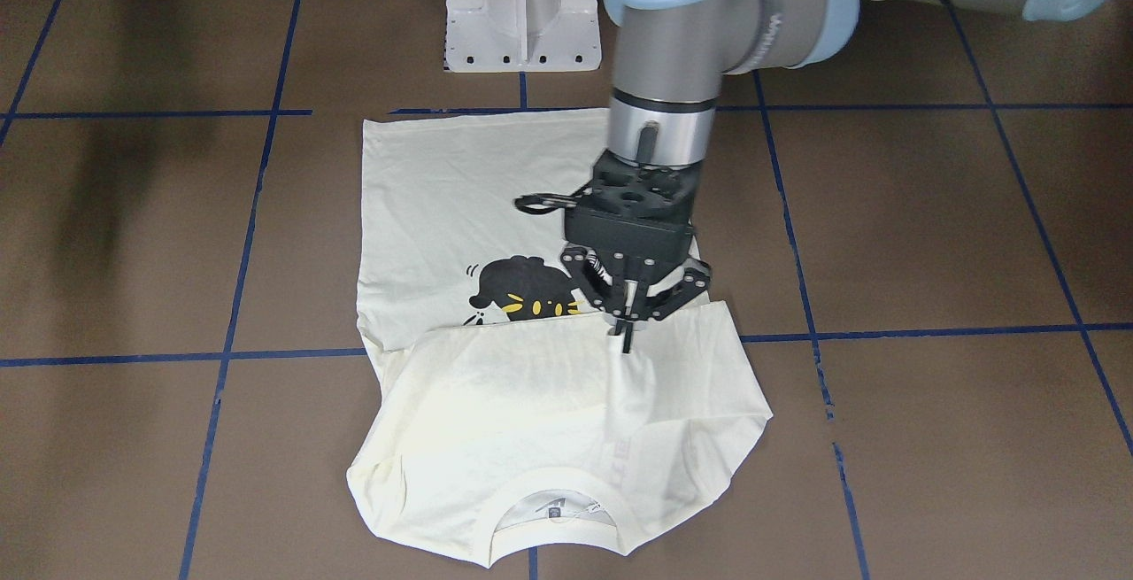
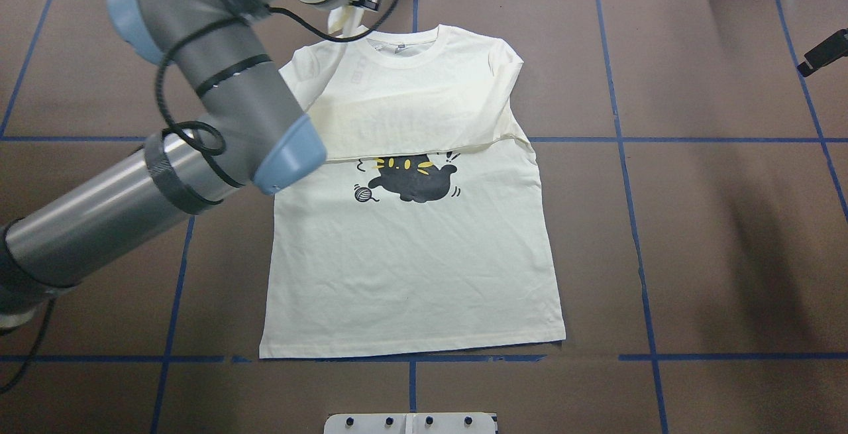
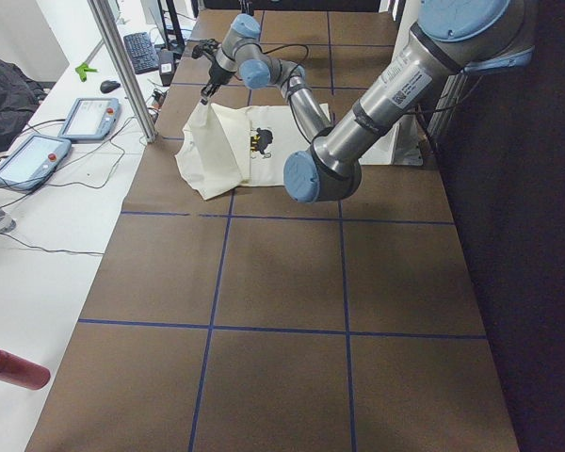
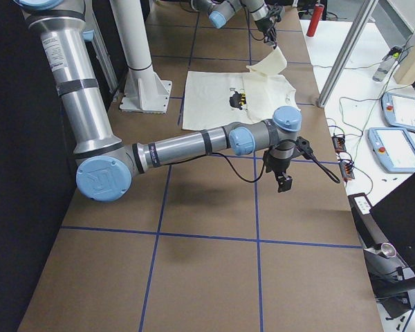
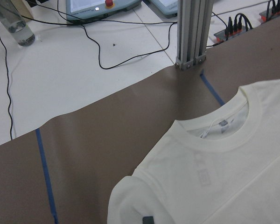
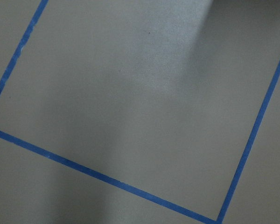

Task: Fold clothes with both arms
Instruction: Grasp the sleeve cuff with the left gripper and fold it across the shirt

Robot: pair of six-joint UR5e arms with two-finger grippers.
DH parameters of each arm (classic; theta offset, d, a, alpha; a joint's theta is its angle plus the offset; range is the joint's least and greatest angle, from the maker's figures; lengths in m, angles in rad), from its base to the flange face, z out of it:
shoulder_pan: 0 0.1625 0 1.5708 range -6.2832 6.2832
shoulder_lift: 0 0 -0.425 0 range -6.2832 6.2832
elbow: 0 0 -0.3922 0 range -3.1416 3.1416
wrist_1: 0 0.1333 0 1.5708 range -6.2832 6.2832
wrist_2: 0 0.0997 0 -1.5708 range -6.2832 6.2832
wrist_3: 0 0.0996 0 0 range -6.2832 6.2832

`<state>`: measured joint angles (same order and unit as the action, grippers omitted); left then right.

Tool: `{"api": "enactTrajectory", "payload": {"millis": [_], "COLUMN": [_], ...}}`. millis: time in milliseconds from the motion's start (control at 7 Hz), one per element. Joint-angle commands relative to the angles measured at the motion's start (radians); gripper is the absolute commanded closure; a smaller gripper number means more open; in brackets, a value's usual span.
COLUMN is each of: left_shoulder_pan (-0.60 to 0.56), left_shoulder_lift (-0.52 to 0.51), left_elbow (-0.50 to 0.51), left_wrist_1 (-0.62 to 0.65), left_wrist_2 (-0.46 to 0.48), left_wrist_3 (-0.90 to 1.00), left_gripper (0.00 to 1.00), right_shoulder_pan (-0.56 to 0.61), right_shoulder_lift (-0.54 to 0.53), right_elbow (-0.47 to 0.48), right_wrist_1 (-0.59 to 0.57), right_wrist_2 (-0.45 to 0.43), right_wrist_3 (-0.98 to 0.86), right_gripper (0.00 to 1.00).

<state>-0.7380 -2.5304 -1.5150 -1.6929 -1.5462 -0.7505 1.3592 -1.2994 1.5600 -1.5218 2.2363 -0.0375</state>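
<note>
Cream-white long-sleeved cotton shirt point(image 2: 411, 268) lies on the brown table point(image 2: 695, 222), collar half folded to its black cat print point(image 2: 414, 179), the left black gripper point(image 1: 626, 330) pinching that edge beside the print, apparently to lay the fold; whether the right gripper point(image 4: 283, 181), well away from the print, is wide or narrow cannot be told.

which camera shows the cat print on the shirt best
Overhead exterior: the cat print and its yarn ball show nearly whole at the folded edge. Front-facing shows it half covered by the fold and the left gripper. Side views show it tiny; wrist views miss it.

Matt cloth shirt point(image 1: 425, 199), smooth metal left arm point(image 1: 664, 40)
</note>
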Motion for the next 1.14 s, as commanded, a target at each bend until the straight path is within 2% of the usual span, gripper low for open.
{"api": "enactTrajectory", "payload": {"millis": [0, 143, 286, 429, 571, 714, 1000], "left_shoulder_pan": [0.164, 0.211, 0.224, 0.226, 0.229, 0.229, 0.23], "left_shoulder_lift": [-0.114, -0.12, -0.123, -0.122, -0.114, -0.104, -0.111], "left_elbow": [0.151, 0.264, 0.339, 0.354, 0.352, 0.354, 0.354], "left_wrist_1": [-0.102, -0.245, -0.349, -0.364, -0.419, -0.527, -0.539], "left_wrist_2": [0.204, 0.247, 0.25, 0.249, 0.245, 0.239, 0.201], "left_wrist_3": [-0.029, -0.027, -0.023, 0.009, 0.0, -0.057, -0.135], "left_gripper": [1.0, 1.0, 1.0, 1.0, 0.09, 0.0, 0.0], "right_shoulder_pan": [0.003, 0.003, 0.003, 0.003, 0.003, 0.003, 0.003], "right_shoulder_lift": [0.0, -0.001, 0.0, 0.002, 0.003, 0.005, 0.006], "right_elbow": [0.0, 0.0, 0.0, 0.0, 0.0, 0.0, 0.0], "right_wrist_1": [0.0, 0.0, 0.0, 0.0, 0.0, 0.0, 0.0], "right_wrist_2": [-0.003, -0.004, -0.004, -0.006, -0.006, -0.006, -0.003], "right_wrist_3": [0.004, 0.008, 0.01, 0.013, 0.013, 0.014, 0.014], "right_gripper": [0.0, 0.0, 0.0, 0.0, 0.0, 0.0, 0.0]}}
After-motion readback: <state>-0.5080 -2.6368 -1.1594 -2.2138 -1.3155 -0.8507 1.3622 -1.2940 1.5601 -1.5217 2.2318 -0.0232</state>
